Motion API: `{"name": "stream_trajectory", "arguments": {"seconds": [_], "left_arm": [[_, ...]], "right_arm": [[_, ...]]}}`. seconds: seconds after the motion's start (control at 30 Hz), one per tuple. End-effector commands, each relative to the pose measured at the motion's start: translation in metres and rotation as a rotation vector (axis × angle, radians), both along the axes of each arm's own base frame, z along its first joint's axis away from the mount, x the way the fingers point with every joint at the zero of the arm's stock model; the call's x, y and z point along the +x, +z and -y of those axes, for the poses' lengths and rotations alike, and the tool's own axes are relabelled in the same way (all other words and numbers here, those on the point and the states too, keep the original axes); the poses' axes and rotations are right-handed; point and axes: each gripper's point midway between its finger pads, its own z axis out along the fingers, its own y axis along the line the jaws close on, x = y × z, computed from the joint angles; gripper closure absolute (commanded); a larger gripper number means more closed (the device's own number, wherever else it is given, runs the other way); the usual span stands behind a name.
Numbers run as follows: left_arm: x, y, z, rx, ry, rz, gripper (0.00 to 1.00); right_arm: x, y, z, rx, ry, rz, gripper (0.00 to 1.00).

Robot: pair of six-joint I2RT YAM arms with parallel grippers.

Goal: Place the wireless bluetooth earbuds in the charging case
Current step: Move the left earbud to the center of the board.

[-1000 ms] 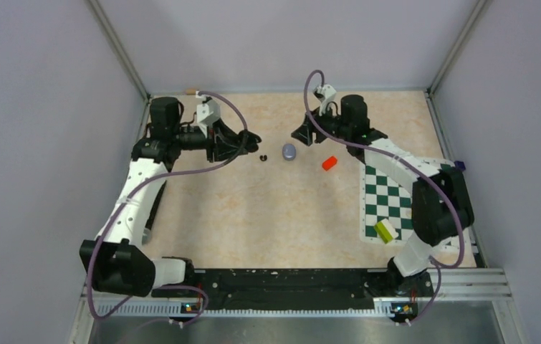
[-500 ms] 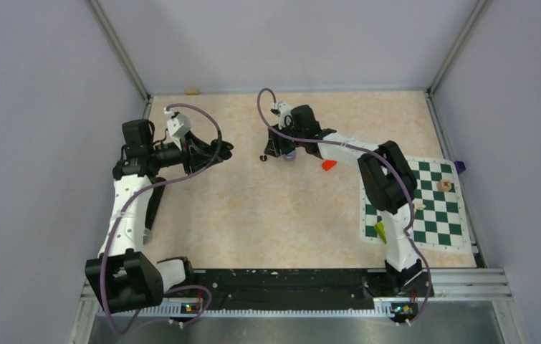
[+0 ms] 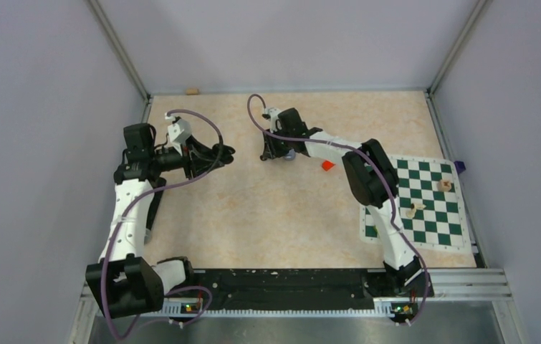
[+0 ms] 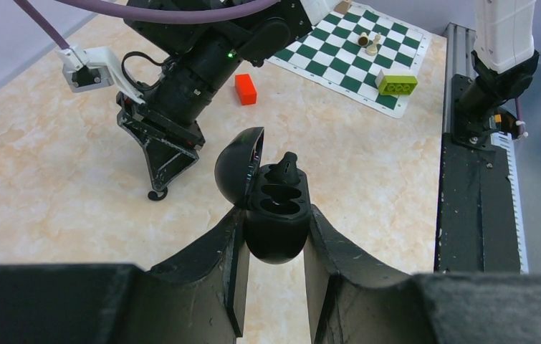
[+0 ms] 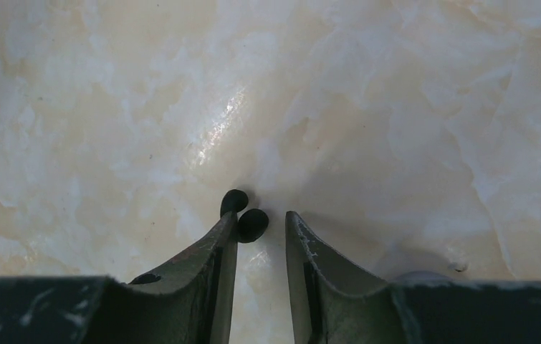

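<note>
The left hand [image 4: 274, 223] is clenched on the black charging case [image 4: 273, 215]. Its two fingers press the case's sides, so the hinged lid stands open and the hollows face up. The case is held clear of the tabletop [image 4: 52, 179] on the left of the scene, with the lid tipped back out of the way. That leaves the top free for a bud to come down from above. One black earbud [image 4: 286, 169] stands at the far end of the open top, sticking up rather than sunk flush. A hollow nearer the wrist camera looks empty.

The right hand [image 5: 261, 219] slants down at the far middle of the tabletop, over the loose black earbud [image 5: 244, 213] lying there. Its fingers are closing, parted only narrowly, and grasp nothing. The bud rests against the tip of the finger on the left of the wrist view, not centred in the gap. Closing further from here would likely nudge the bud aside or catch only its edge, so a small sideways shift seems needed first. Whether the dark shape is one two-lobed bud or two touching cannot be told.

A red block [image 3: 328, 165] lies just right of this hand, and the chessboard mat [image 3: 425, 208] sits further right and nearer. No lilac buds can be made out.
</note>
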Motion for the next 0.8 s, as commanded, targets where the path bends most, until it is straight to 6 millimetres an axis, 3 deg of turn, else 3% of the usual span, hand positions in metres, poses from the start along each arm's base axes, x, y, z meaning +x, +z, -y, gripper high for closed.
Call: {"name": "stream_trajectory", "arguments": {"seconds": [0.0, 0.13, 0.47, 0.6, 0.77], "left_arm": [[-0.006, 0.009, 0.002, -0.012, -0.036, 0.07, 1.0], [-0.006, 0.009, 0.003, -0.018, -0.043, 0.065, 1.0], [-0.006, 0.007, 0.003, -0.024, -0.051, 0.061, 1.0], [-0.007, 0.007, 0.004, -0.027, -0.056, 0.06, 1.0], [-0.008, 0.007, 0.004, -0.032, -0.063, 0.06, 1.0]], "right_arm": [[-0.004, 0.001, -0.011, -0.008, 0.017, -0.006, 0.72], [-0.01, 0.0, -0.014, -0.016, 0.042, -0.003, 0.8], [-0.018, 0.008, -0.016, -0.007, 0.099, 0.024, 0.87], [-0.019, 0.026, -0.019, 0.009, 0.14, 0.063, 0.9], [-0.03, 0.065, -0.02, 0.049, 0.214, 0.126, 0.9]]}}
